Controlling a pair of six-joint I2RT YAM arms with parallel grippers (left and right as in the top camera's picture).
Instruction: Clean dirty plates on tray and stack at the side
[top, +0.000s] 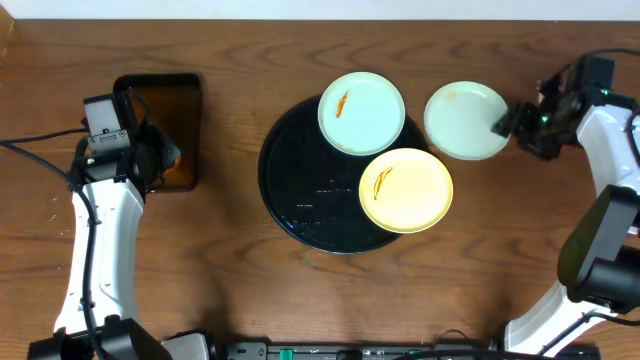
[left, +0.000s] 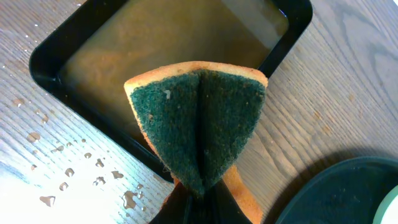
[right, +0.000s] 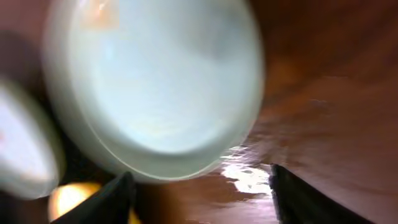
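Observation:
The large round black tray (top: 310, 195) holds a pale blue-green plate (top: 361, 112) with an orange streak on its left half and a pale yellow plate (top: 406, 190) with orange streaks on its left half. A second blue-green plate (top: 466, 120) lies on the table right of the tray and fills the right wrist view (right: 155, 81). My right gripper (top: 512, 120) is open just off that plate's right edge, its fingers apart (right: 202, 193). My left gripper (top: 150, 155) is shut on a folded green and orange sponge (left: 199, 124) by the small tray.
A small rectangular black tray of brown liquid (top: 165, 125) stands at the left, also in the left wrist view (left: 174, 50). Water drops (left: 68, 171) lie on the wood beside it. The table's far edge runs along the top.

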